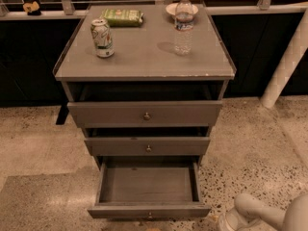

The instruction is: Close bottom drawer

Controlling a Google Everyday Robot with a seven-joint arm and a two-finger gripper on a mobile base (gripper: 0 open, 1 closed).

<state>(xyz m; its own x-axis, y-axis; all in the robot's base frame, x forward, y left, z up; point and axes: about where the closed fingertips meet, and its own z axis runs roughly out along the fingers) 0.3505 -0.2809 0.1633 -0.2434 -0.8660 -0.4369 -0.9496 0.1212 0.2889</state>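
Note:
The bottom drawer point(148, 184) of a grey-brown wooden cabinet is pulled far out. Its plain grey box is empty, and its slim front panel point(149, 211) with a tiny round knob point(149, 215) sits near the lower edge of the camera view. My gripper point(231, 221) is at the bottom right, low near the floor. It is just right of the drawer's front corner and does not touch it. The white arm point(262, 211) runs off to the right.
The middle drawer point(147, 147) and top drawer point(145, 114) stand slightly out. On the cabinet top point(144, 52) are a soda can point(102, 37), a water bottle point(183, 24), a green packet point(122, 17) and a small bowl point(172, 8). A white post point(288, 61) stands at the right on the speckled floor.

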